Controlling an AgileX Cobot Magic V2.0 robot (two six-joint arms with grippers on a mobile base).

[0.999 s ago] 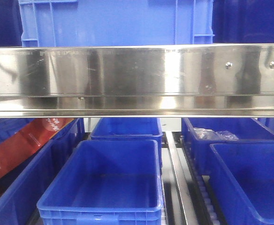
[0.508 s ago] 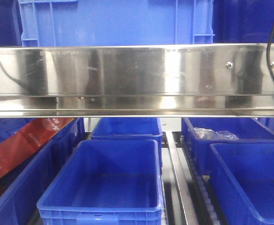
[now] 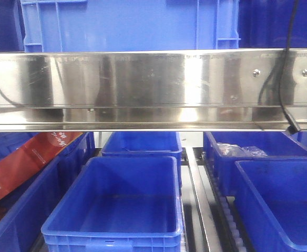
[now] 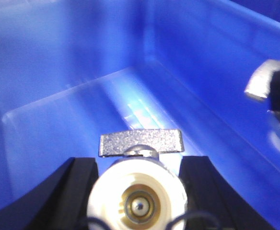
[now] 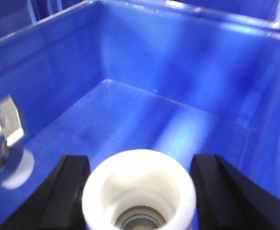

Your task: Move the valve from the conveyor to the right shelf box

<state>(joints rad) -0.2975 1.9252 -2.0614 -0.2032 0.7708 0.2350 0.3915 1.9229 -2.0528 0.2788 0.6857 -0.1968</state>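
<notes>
Front view: steel shelf rail point(image 3: 153, 89) blocks much of scene; blue bins point(image 3: 116, 210) below, both grippers out of sight, black cable point(image 3: 285, 79) hanging at right.

Left wrist view: left gripper point(image 4: 139, 191) pinching valve point(image 4: 139, 191), white cap toward camera, lever point(image 4: 141, 143) on top, blue box point(image 4: 58, 72) floor beyond. Second valve point(image 4: 274, 91) cut off at right edge, blurred.

Right wrist view: right gripper point(image 5: 140, 191) clamped on white-capped valve point(image 5: 139, 189), body hidden. Other valve point(image 5: 5, 139) cropped at left.
</notes>
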